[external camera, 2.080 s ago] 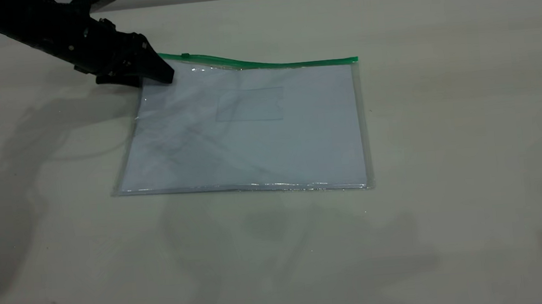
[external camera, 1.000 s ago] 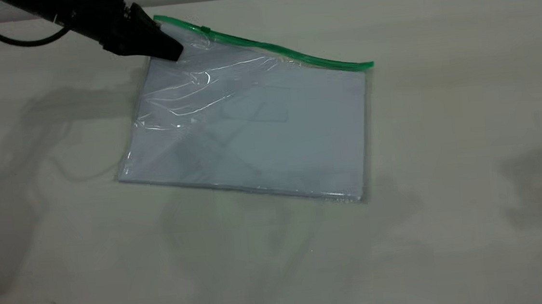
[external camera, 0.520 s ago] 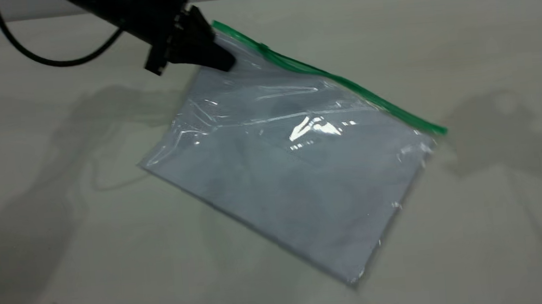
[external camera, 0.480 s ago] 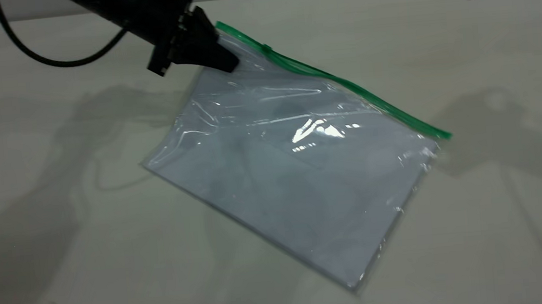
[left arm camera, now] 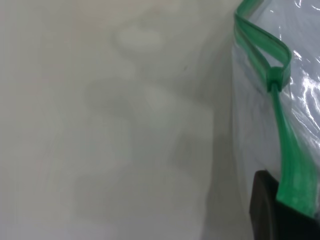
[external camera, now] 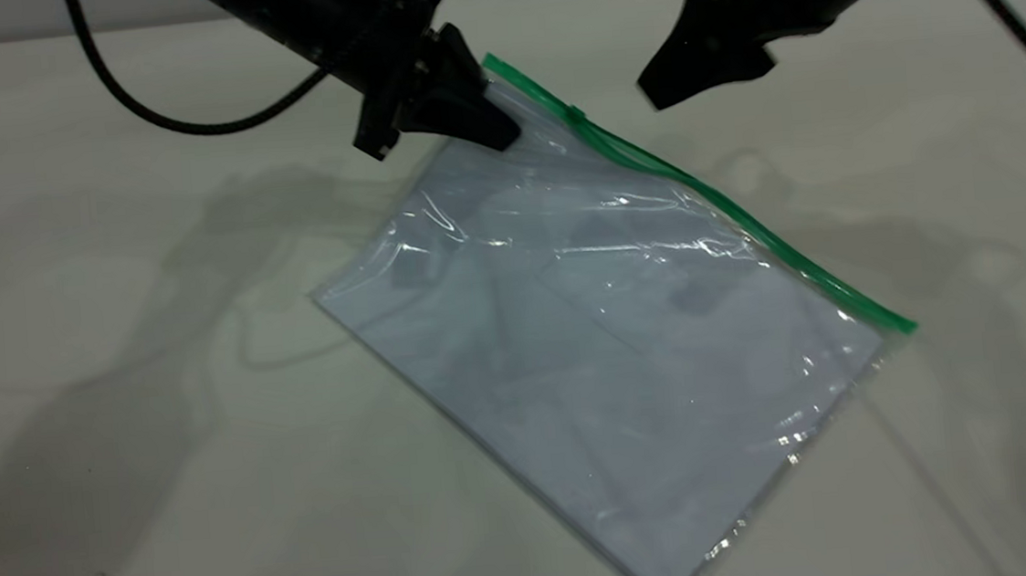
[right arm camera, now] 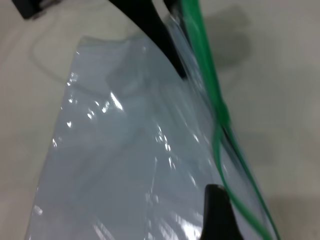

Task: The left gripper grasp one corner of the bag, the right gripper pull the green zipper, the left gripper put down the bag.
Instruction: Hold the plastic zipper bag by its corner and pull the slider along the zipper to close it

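Currently the left gripper (external camera: 501, 133) is clenched on one corner of the bag (external camera: 610, 354), right beside the end of the green zipper (external camera: 698, 191), and holds that corner up off the bench (external camera: 115, 356). From the grip the bag hangs slantwise — its opposite corner reaches down to the near edge of the exterior view, and whether that corner touches the bench cannot be told. White paper (external camera: 576, 393) fills the clear plastic, which is wrinkled and throws bright glints near the held corner.

The green zipper runs along the upper long edge of the bag, from the left gripper down toward the right side of the exterior view. Its small slider tab (external camera: 575, 116) sits close to the held corner. In the left wrist view the slider tab (left arm camera: 273, 76) shows on the green strip (left arm camera: 290, 160), with the two halves of the strip parted in a loop on one side of it.

The right gripper (external camera: 656, 98) hovers above the bench, near the slider tab but apart from it — nothing is between its jaws. Whether those jaws are released or clenched cannot be told. The right wrist view shows one dark fingertip (right arm camera: 217, 212) close beside the green zipper (right arm camera: 210, 95).
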